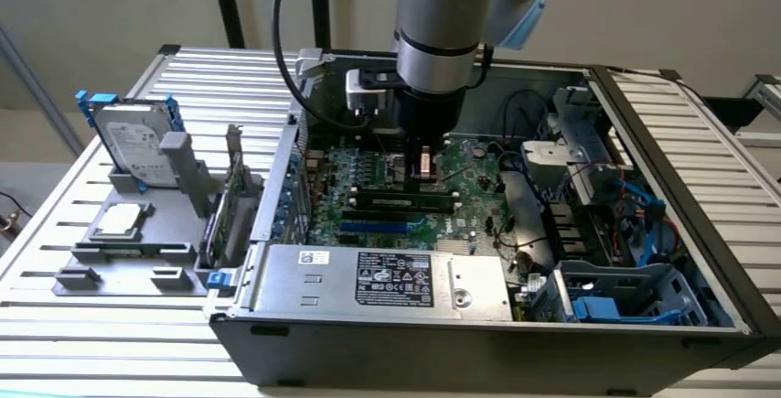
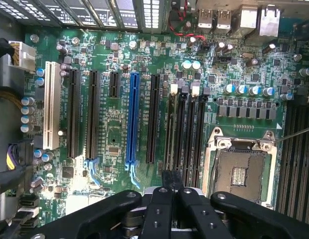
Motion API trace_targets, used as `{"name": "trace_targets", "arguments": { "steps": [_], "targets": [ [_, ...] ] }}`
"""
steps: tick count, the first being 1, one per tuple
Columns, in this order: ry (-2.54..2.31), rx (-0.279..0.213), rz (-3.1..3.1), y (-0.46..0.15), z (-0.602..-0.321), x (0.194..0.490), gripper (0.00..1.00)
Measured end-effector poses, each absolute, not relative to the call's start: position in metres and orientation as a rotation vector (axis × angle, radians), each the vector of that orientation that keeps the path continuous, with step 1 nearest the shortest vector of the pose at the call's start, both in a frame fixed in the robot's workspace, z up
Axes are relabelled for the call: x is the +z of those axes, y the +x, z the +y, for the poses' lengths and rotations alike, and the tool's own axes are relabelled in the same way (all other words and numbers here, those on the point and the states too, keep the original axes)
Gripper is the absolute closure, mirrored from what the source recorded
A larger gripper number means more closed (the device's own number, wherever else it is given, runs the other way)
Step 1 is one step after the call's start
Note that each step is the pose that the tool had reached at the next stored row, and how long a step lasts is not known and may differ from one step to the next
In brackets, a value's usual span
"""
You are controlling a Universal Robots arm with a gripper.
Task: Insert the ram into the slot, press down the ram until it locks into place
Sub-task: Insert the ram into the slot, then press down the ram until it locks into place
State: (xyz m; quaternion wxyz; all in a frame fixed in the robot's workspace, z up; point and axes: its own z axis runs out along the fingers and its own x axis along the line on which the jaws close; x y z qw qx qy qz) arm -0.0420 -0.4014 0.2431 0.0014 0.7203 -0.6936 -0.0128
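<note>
The ram (image 1: 403,201), a thin green stick with black chips, stands lengthwise in a black slot (image 1: 405,209) on the motherboard inside the open computer case. My gripper (image 1: 422,171) hangs from the arm directly over that area, its tips just above the stick's middle. In the wrist view the ram (image 2: 170,129) appears edge-on as a thin brownish line in the outermost of several parallel black slots (image 2: 187,129) with white end clips (image 2: 173,89). The black fingers (image 2: 167,181) are drawn together over the near end of that line. I cannot tell whether they touch the ram.
A silver power supply box (image 1: 379,274) fills the case's front. The bare CPU socket (image 2: 241,172) lies beside the memory slots, and a long blue expansion slot (image 2: 133,117) lies on the other side. Cables and a blue drive cage (image 1: 623,297) crowd the exterior view's right. A hard drive (image 1: 128,137) stands outside on a grey fixture.
</note>
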Motion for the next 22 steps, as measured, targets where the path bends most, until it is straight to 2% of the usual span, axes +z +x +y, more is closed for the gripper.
{"name": "trace_targets", "arguments": {
  "steps": [22],
  "targets": [
    [2.261,-0.040,-2.177,-0.0420,-0.3956,0.2354,0.90]
  ]
}}
